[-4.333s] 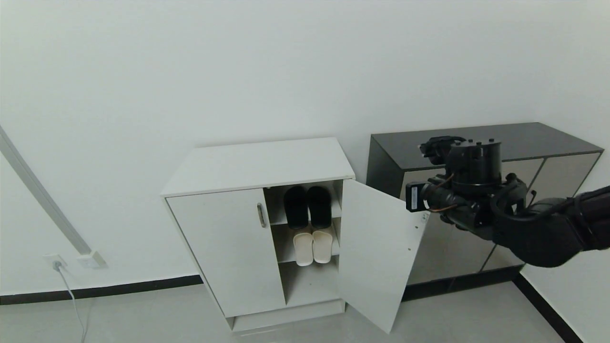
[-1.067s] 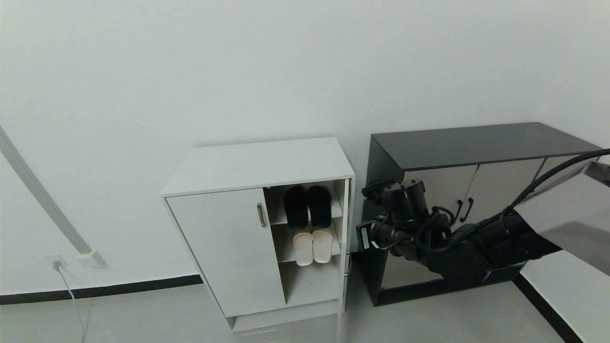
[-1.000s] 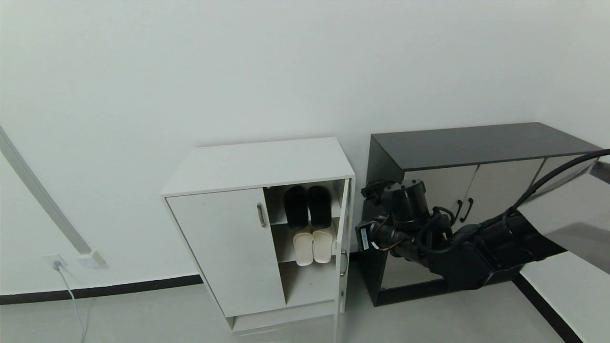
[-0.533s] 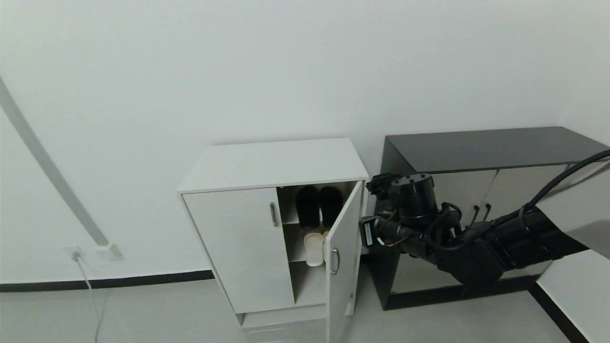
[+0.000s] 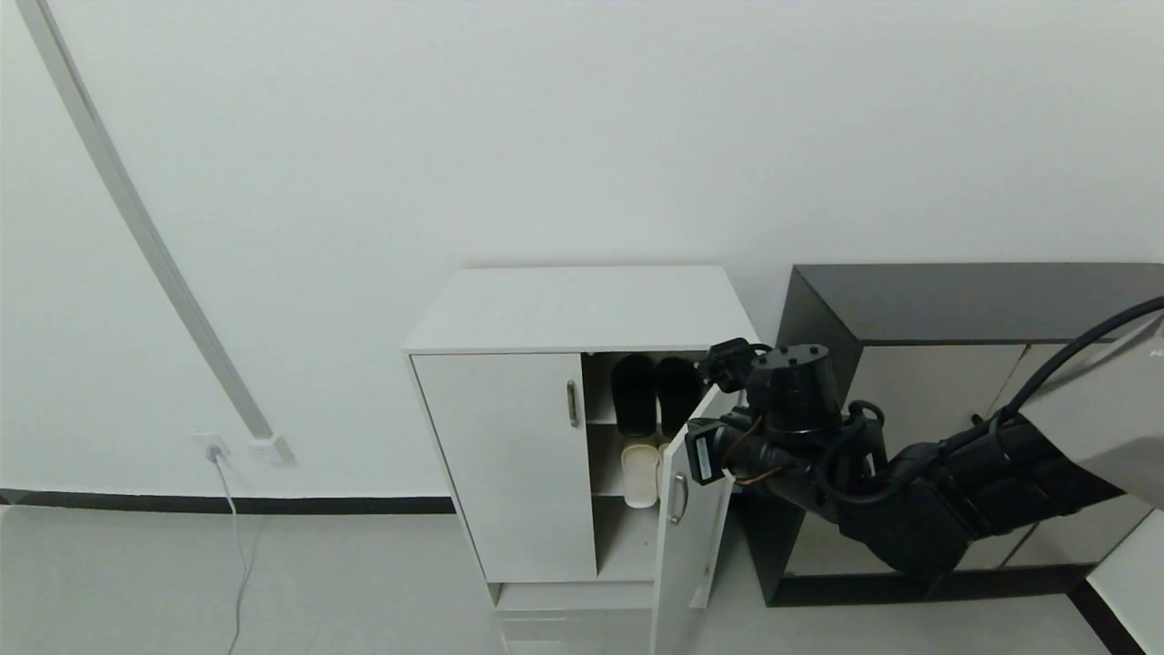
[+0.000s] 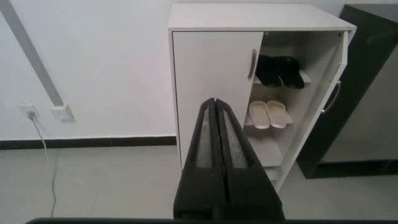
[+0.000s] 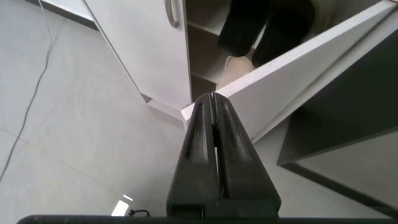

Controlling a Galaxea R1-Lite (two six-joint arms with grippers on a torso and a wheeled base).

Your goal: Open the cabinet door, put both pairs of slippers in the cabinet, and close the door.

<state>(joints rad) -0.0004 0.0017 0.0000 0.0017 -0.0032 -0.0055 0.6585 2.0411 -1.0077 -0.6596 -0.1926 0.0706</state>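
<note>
My right tool is closed with its fingers pressed flat together and nothing between them. Its tip sits right at the free edge of the cabinet's right door; I cannot tell whether it actually touches. That door stands partly open, angled out from the white cabinet toward me. My right arm fills the gap between the door and the dark sideboard, which stands just beside the cabinet on its right.

My left tool is also closed on nothing. It is held well back from the cabinet and points at the shut left door.

Both pairs are inside, in the right half. The black slippers lie side by side on the top shelf, and the cream slippers sit on the shelf below them. From the head view the angled door hides one of the cream pair, and its handle faces outward.

Off to the left, well clear of the cabinet, a wall socket has a cable hanging from it down to the floor. A pale wall strip slants up the wall above it.
</note>
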